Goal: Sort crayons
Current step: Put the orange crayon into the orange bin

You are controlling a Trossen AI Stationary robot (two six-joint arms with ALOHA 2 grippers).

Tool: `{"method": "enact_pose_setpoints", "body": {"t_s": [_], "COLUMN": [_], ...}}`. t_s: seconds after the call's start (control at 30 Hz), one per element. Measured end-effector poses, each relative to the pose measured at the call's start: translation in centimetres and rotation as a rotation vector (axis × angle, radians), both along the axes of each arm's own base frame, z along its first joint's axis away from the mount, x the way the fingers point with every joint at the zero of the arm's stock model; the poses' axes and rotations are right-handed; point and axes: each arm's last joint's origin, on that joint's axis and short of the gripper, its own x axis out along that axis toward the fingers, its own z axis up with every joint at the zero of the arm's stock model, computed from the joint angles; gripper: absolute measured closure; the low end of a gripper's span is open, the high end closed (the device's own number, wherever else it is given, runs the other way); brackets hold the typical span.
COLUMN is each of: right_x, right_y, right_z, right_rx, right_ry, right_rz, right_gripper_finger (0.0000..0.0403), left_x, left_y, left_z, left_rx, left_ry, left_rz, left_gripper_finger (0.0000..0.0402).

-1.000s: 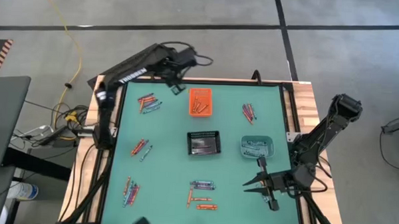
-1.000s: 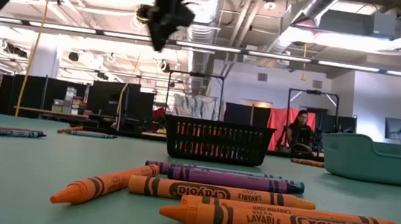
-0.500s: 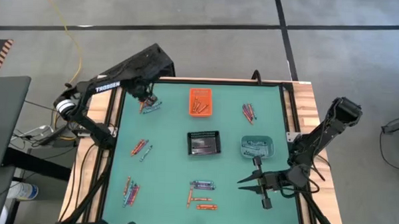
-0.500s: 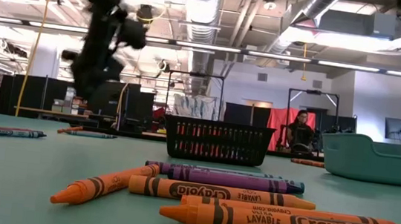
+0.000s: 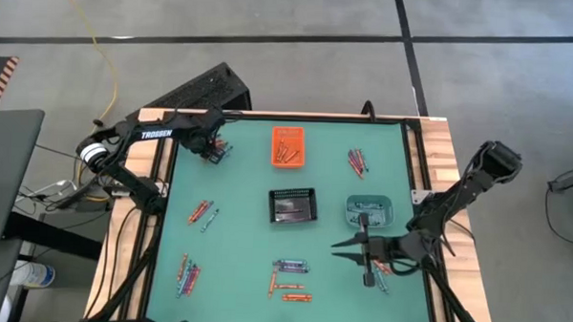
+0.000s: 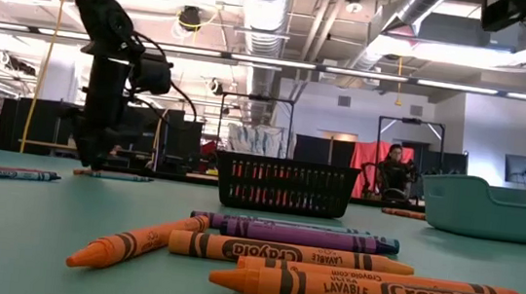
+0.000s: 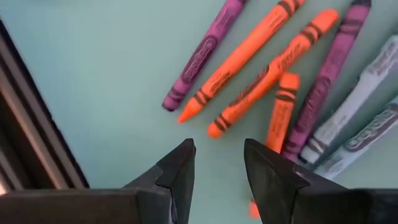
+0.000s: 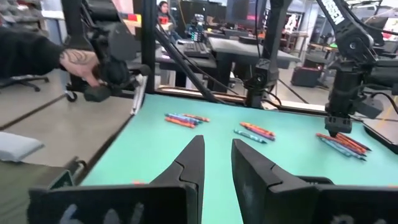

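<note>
1. Left gripper (image 5: 213, 151) is held over the far-left crayons (image 7: 261, 81), fingers spread, nothing pinched.
2. Right gripper (image 5: 348, 254) is seen near the teal bin (image 5: 369, 212), jaws parted, empty.
3. More crayon groups are scattered across the table (image 5: 246, 227).

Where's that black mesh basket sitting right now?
In the high view, the black mesh basket sits mid-table, below the orange bin and left of the teal bin.
</note>
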Motion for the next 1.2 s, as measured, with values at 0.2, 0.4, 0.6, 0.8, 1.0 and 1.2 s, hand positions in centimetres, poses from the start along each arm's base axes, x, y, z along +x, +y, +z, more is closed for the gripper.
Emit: {"method": "enact_pose_setpoints", "body": {"t_s": [0.2,0.4,0.6,0.8,1.0,1.2], "right_x": [0.2,0.2,0.2,0.2,0.2,0.2], "right_y": [-0.2,-0.2,-0.2,-0.2,-0.2,-0.2], "right_z": [-0.2,-0.2,-0.2,-0.2,-0.2,-0.2], "right_rx": [-0.016,-0.015,-0.015,-0.014,-0.015,-0.017], "right_ry": [0.018,0.017,0.016,0.015,0.016,0.015], "right_rz": [-0.010,-0.008,-0.008,-0.007,-0.007,-0.007], "right_gripper_finger": [0.0322,0.0322,0.0322,0.0322,0.0322,0.0322], "left_x": [0.3,0.8,0.9,0.9,0.8,0.3], "left_y": [0.4,0.7,0.5,0.5,0.5,1.0], "left_z": [0.5,1.1,1.0,1.0,1.0,0.9], "left_rx": [0.018,0.025,-0.008,-0.012,-0.014,-0.046], "left_ry": [-0.016,-0.033,-0.020,0.019,0.050,0.014], "left_rz": [0.002,-0.064,-0.172,-0.269,-0.348,-0.369], "left_gripper_finger": [0.0272,0.0272,0.0272,0.0272,0.0284,0.0296]}}
